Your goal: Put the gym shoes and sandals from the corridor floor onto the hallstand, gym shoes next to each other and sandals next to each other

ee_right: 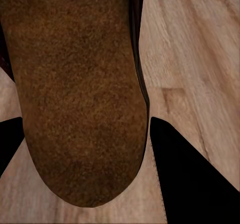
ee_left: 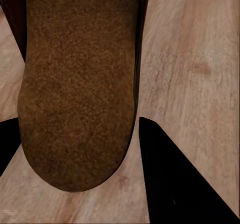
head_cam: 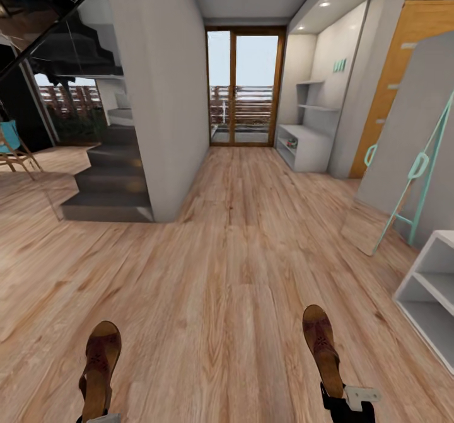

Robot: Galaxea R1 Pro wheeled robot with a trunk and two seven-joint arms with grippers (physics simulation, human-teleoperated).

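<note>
In the head view, a brown strappy sandal (head_cam: 99, 367) sits at the lower left of the frame and its mate (head_cam: 323, 350) at the lower right, each carried toe-forward above the floor (head_cam: 227, 253), likely for the rack (head_cam: 307, 147) at upper right. In the left wrist view, dark fingers (ee_left: 175, 184) flank the suede-like sole (ee_left: 75, 93), apparently clamped on it. The right wrist view shows the same: fingers (ee_right: 190, 179) beside the sole (ee_right: 80, 93).

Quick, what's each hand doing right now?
Left hand: closed on a brown sandal.
Right hand: closed on the other sandal.
</note>
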